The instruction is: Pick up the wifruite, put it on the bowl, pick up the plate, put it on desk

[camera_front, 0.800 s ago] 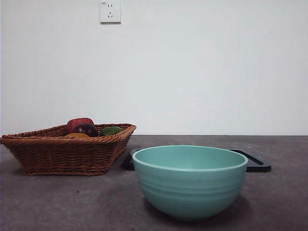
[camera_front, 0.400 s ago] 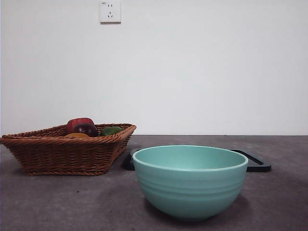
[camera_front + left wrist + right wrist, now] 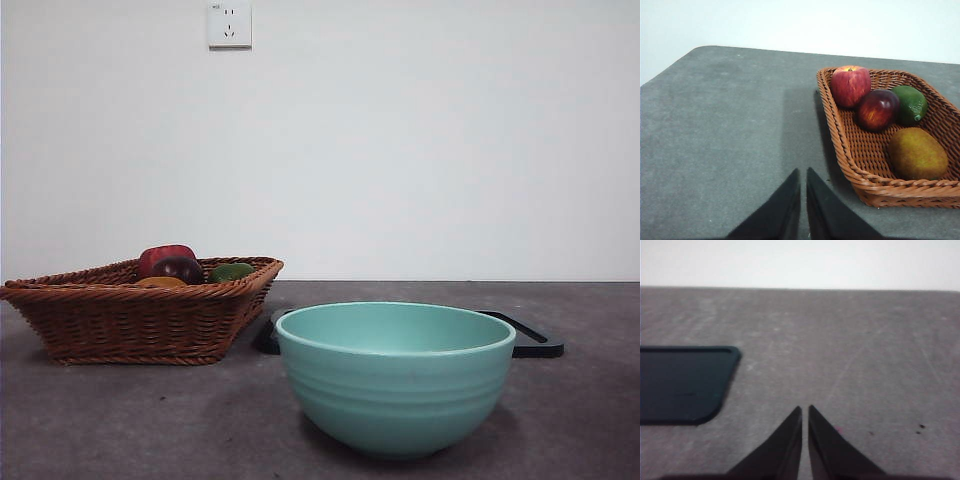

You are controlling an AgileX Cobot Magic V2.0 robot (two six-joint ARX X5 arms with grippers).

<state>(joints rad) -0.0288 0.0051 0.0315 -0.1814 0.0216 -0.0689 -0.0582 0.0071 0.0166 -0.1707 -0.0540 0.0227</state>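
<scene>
Bowl point(image 3: 394, 375), mint-green, sits lower centre of the front view, wicker basket point(image 3: 130, 320) of fruit at left; left gripper point(image 3: 801, 175) and right gripper point(image 3: 805, 412) hang narrow, empty.

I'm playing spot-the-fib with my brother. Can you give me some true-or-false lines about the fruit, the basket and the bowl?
1. The basket holds four fruits. True.
2. The bowl is brown wicker. False: it is mint green, with ribbed bands.
3. The orange fruit lies in the bowl. False: it lies in the basket.
4. The left tool holds nothing. True.
5. A dark tray lies behind the bowl. True.
</scene>
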